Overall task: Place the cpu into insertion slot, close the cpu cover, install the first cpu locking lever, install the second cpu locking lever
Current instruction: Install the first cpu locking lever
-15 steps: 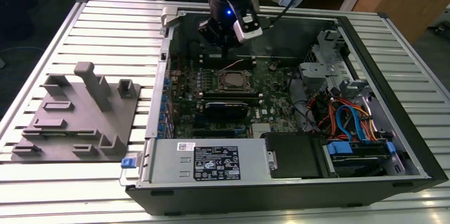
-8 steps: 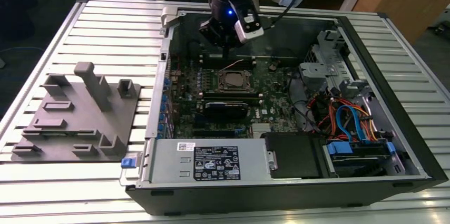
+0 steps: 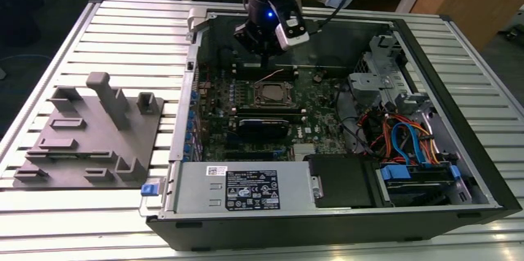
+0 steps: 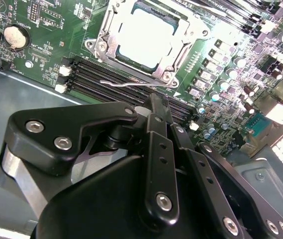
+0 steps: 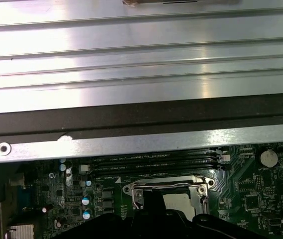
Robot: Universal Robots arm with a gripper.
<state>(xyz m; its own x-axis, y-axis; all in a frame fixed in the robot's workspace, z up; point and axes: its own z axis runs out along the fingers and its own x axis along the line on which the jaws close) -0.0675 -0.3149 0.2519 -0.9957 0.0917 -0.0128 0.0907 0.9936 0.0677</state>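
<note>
1. An open computer case (image 3: 485, 172) lay on a slatted metal table (image 3: 123, 34). A grey moulded fixture tray (image 3: 86, 150) sat on the table at the exterior view's left, apart from the case.
2. The arm came down from the top middle of the exterior view into the case, and the gripper (image 3: 269, 62) hung just above the green motherboard (image 3: 321, 113).
3. In the second wrist view the gripper's fingertips (image 4: 153, 102) were drawn together into a clenched point. Nothing was pinched between them.
4. The insertion slot (image 3: 257, 94) sat near the centre of the exterior view, just below the gripper in that frame.
5. The cpu (image 4: 145, 36) lay flat inside the slot, and its pale metal top showed through the window of the cpu cover (image 4: 108, 30).
6. The cpu cover lay down flat over the cpu and framed it on all sides.
7. A thin wire locking lever (image 4: 124, 84) stood out along the slot's edge, between the slot and the black memory slots (image 4: 96, 74). Its free end was just beside the fingertips; contact could not be told.
8. In the exterior view this lever rose at a slant above the slot's upper edge.
9. A round coin cell (image 4: 16, 36) sat on the board well apart from the slot.
</note>
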